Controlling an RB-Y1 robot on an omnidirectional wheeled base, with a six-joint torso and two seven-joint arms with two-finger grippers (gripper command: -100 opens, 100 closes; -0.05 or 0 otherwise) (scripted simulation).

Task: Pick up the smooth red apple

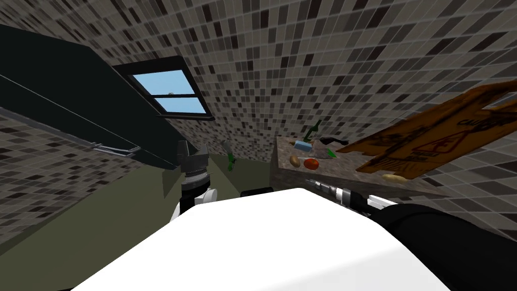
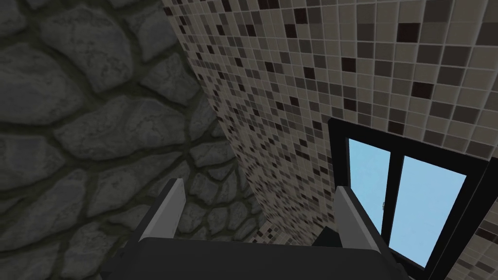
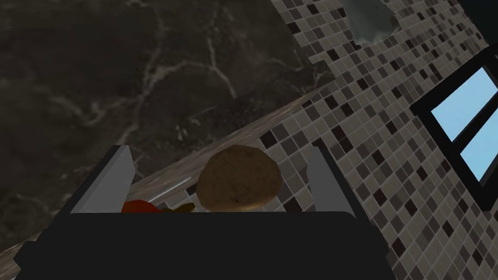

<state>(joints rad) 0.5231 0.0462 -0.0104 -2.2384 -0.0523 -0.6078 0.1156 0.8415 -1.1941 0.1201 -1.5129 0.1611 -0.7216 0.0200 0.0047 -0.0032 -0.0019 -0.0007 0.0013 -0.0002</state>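
**A:** What sits closest to the lens?

**B:** The right gripper point(image 3: 219, 150). Its dark body lies along the frame's lower edge and its two grey fingers stand wide apart, holding nothing.

**A:** And between them?

**B:** A brown round thing point(image 3: 240, 179), rough-skinned, lying beyond the fingers and touching neither. Behind it is the pale edge of a dark marbled counter point(image 3: 146, 73).

**A:** Where is the red apple point(image 3: 138, 206)?

**B:** A red sliver peeks over the gripper's body at the base of the finger farther from the window point(image 3: 467, 112). That is probably the apple, though most of it is hidden. It sits off to that side rather than centred in the gap, just beside the brown thing.

**A:** Does the head view agree?

**B:** Yes. There the apple point(image 1: 311, 163) lies on the counter point(image 1: 282, 177), right of the frame's centre, with the brown thing point(image 1: 295, 161) just to its left. The right gripper point(image 1: 315, 183) points up at it from just below, near it but not touching.

**A:** Anything else nearby?

**B:** An orange caution sign point(image 1: 434, 141) spreads across the right of the frame, and a green bottle point(image 1: 311, 131) stands farther back on the counter.

**A:** The other arm?

**B:** The left gripper point(image 1: 192, 150) is raised left of centre, fingers point(image 2: 168, 209) spread and empty.
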